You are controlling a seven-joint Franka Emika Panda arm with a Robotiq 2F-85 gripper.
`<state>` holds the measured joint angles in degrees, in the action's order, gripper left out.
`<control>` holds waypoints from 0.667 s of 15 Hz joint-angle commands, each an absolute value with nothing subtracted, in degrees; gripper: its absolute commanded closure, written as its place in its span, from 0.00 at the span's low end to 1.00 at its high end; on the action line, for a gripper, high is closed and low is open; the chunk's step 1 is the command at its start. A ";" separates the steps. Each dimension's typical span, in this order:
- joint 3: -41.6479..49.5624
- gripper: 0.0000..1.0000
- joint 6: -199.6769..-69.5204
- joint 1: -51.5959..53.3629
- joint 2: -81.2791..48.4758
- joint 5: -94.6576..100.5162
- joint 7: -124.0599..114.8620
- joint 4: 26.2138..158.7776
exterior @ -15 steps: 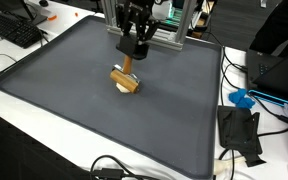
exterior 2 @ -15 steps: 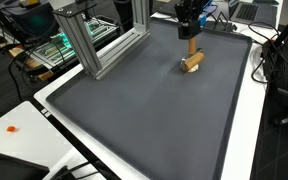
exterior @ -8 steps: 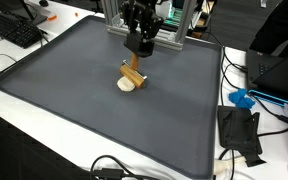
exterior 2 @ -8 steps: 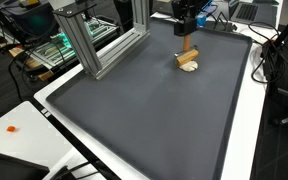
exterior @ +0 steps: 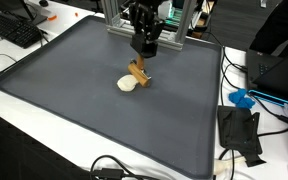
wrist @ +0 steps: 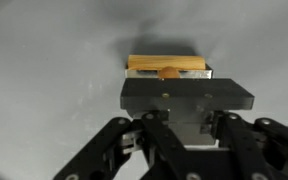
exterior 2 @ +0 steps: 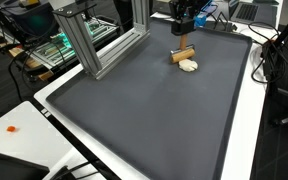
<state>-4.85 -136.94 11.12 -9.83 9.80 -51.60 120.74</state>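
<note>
My gripper (exterior: 144,50) (exterior 2: 183,33) hangs over the far part of the dark grey mat (exterior: 74,90) (exterior 2: 134,110). It is shut on a light brown wooden piece (exterior: 139,72) (exterior 2: 183,54), which hangs just below the fingers, close above the mat. In the wrist view the wooden piece (wrist: 166,65) shows as a crossbar beyond the fingertips (wrist: 187,100). A small white rounded piece (exterior: 127,84) (exterior 2: 188,66) lies on the mat right beside the wood, apart from it.
An aluminium frame (exterior: 174,25) (exterior 2: 94,40) stands at the mat's far edge behind the gripper. A keyboard (exterior: 19,30), a blue object (exterior: 242,98), a black object (exterior: 239,130) and cables lie on the white table around the mat.
The gripper has moved sideways toward the frame with the wooden piece. The white piece, earlier under the wood, now lies right beside it on the mat.
</note>
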 commanded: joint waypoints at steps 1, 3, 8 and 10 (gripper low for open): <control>-3.20 0.78 -139.88 11.68 -10.74 13.66 -59.59 120.40; -2.69 0.78 -140.44 11.68 -10.86 15.90 -63.23 120.17; -1.49 0.78 -140.17 11.83 -12.35 19.95 -73.05 119.48; -1.43 0.78 -140.33 11.80 -12.73 20.00 -76.29 119.12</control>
